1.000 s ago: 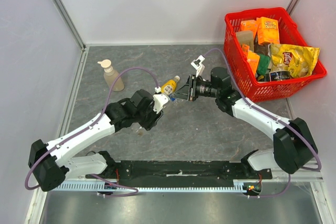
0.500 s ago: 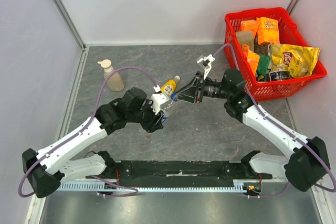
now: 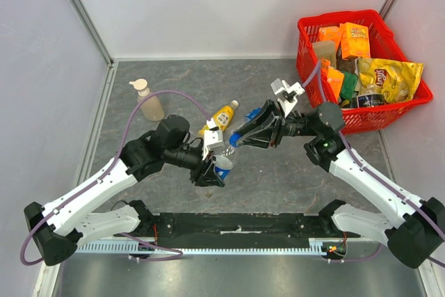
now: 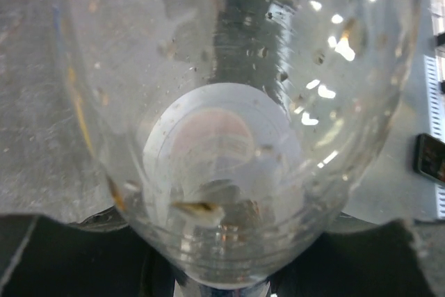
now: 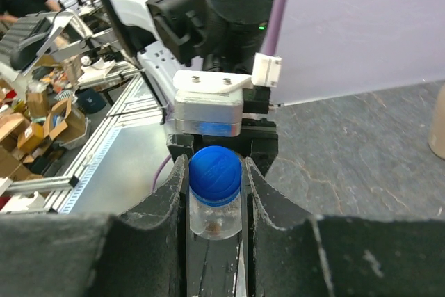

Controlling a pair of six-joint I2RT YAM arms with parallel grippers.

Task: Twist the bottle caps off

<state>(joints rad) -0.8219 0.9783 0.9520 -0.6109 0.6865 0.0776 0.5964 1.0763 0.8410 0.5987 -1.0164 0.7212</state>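
Right wrist view: right tool [image 5: 215, 166] is clamping the blue cap [image 5: 215, 172], raised over mid-counter [image 3: 278, 172]. Left tool [image 3: 214, 165] is gripping the clear bottle [image 4: 236, 102]. Step: loosening this cap. Next: twisting it off while bracing the bottle.

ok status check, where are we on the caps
Left gripper shut on clear bottle. Right gripper shut on its blue cap, cap still on. Juice bottle lies behind, not in the way.

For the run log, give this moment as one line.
left gripper: shut on clear plastic bottle | right gripper: shut on round blue plastic cap | cap: not yet off | yellow juice bottle: lying untouched
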